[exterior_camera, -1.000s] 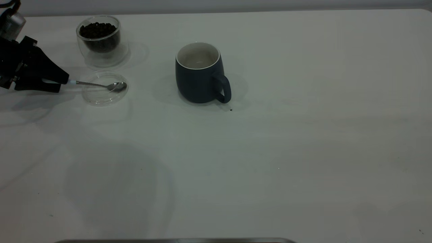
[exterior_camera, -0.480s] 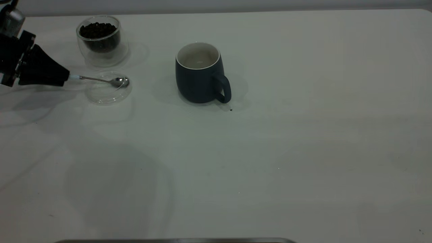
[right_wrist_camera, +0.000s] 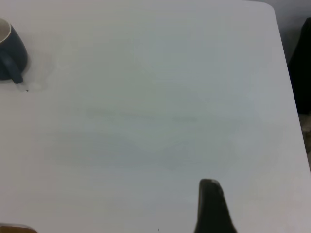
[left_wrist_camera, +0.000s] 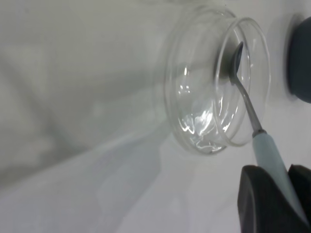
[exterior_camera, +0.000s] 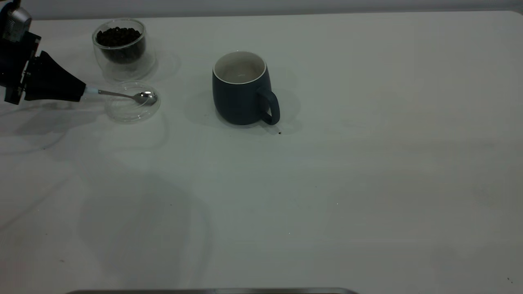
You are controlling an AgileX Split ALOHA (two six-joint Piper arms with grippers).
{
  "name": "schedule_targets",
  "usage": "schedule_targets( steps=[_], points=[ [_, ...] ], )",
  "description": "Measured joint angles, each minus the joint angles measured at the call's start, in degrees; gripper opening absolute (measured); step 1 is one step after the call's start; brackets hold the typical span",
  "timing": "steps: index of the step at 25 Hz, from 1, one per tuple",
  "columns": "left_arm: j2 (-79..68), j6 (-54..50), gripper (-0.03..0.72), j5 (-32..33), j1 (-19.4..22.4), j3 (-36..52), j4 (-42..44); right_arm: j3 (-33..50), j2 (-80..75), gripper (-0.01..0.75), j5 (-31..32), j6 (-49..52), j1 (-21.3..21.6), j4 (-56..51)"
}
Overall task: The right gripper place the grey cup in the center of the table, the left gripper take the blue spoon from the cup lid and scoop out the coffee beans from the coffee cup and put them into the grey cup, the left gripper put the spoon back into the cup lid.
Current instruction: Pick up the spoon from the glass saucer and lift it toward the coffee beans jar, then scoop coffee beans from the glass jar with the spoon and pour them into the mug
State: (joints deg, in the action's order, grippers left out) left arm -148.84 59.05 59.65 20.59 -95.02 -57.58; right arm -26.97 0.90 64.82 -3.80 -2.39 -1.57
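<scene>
The left gripper sits at the table's left edge, its jaws pinched on the pale handle of the blue spoon, whose metal bowl hangs over the cup lid. Right of the lid stands the grey cup, upright near mid-table, handle toward the camera. Behind the lid, the coffee cup holds coffee beans. Only 1 finger of the right gripper shows, but its jaws are partly open.
</scene>
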Motion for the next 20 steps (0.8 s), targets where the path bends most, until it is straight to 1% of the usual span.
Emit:
schedule_targets(
  steps=[4,9,14,17,20],
  points=[
    [1.21,-2.09,0.134,0.6,0.18,0.0,2.26,0.0,0.0,0.457,0.0,0.0,0.0,0.0],
    [5.38,-2.61,0.131,2.96,0.69,0.0,6.62,0.0,0.0,0.457,0.0,0.0,0.0,0.0],
    [8.93,-2.9,0.131,6.61,0.9,0.0,6.89,0.0,0.0,0.457,0.0,0.0,0.0,0.0],
    [10.83,-4.64,0.131,6.9,0.9,0.0,6.55,0.0,0.0,0.457,0.0,0.0,0.0,0.0],
    [13.14,-5.35,0.131,6.92,0.9,0.0,4.45,0.0,0.0,0.457,0.0,0.0,0.0,0.0]
  ],
)
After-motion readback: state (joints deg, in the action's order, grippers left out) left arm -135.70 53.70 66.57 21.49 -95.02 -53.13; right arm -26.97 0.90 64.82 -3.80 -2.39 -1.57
